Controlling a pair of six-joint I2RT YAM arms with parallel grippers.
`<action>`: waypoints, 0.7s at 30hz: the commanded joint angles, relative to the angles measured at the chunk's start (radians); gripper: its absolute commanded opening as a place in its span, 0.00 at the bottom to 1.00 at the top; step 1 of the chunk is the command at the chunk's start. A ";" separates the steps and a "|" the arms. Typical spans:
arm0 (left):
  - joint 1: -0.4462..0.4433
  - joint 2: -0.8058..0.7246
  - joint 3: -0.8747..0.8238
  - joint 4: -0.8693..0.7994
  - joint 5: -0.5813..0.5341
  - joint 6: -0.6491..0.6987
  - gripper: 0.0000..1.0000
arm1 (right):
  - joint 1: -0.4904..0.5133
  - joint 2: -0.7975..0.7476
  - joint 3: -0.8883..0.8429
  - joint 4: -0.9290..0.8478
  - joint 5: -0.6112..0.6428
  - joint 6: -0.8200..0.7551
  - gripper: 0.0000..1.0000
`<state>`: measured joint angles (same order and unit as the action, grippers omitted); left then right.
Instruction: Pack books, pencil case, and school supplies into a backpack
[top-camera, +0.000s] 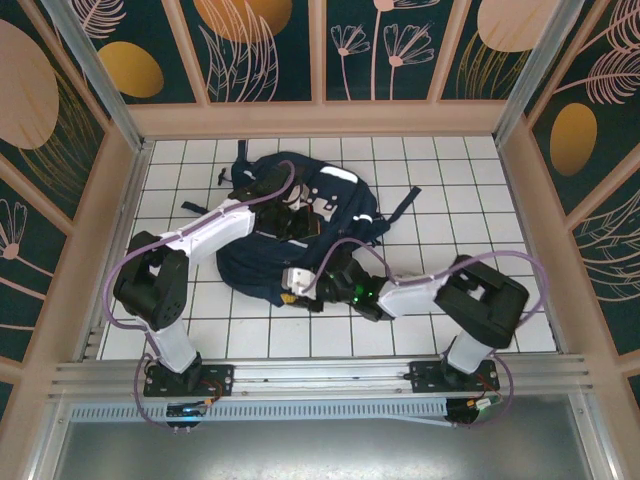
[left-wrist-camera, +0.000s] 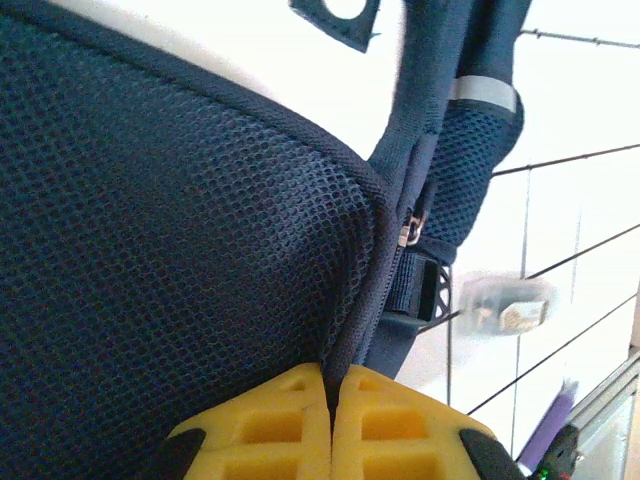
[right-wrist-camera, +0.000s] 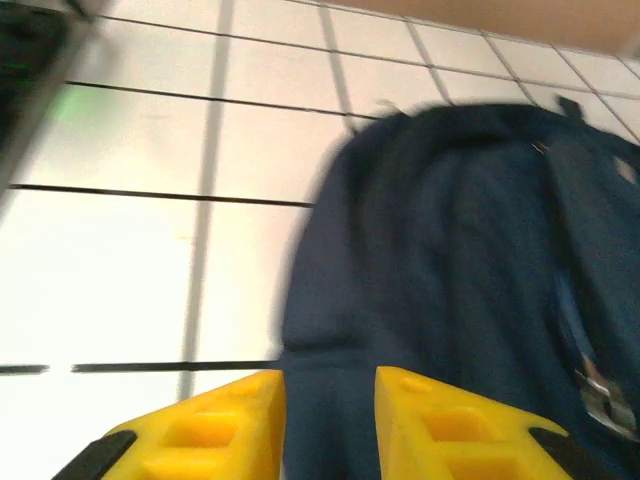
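Observation:
The dark navy backpack (top-camera: 335, 205) lies on the white tiled floor in the middle of the top view. My left gripper (left-wrist-camera: 330, 385) is shut on the piped edge of the backpack (left-wrist-camera: 180, 250), where its mesh back panel meets the zipper; from above the left gripper (top-camera: 290, 222) sits over the bag's middle. My right gripper (right-wrist-camera: 330, 385) is at the bag's near edge, its yellow fingers apart, with navy fabric of the backpack (right-wrist-camera: 470, 260) showing in the gap. From above the right gripper (top-camera: 292, 290) touches that near rim. Books, pencil case and school supplies are out of view.
A black strap buckle (left-wrist-camera: 425, 290) and a zipper pull (left-wrist-camera: 408, 232) sit beside the held seam. Loose straps (top-camera: 400, 207) trail to the right of the bag. Wooden walls (top-camera: 120, 200) fence the tiled floor (top-camera: 480, 190) on three sides.

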<state>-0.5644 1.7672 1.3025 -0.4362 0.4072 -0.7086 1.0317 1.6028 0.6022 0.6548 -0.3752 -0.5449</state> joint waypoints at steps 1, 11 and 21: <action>0.018 -0.029 0.014 0.114 0.023 -0.031 0.00 | -0.022 -0.156 -0.048 -0.129 -0.110 -0.140 0.31; 0.024 -0.086 -0.013 0.104 0.122 -0.005 0.00 | -0.386 -0.355 -0.090 -0.103 -0.189 -0.267 0.39; 0.023 -0.083 -0.026 0.119 0.199 -0.015 0.00 | -0.401 -0.145 0.041 -0.052 -0.280 -0.319 0.45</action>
<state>-0.5385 1.7306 1.2739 -0.3847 0.5102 -0.7090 0.6193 1.4143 0.6117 0.5564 -0.6117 -0.8391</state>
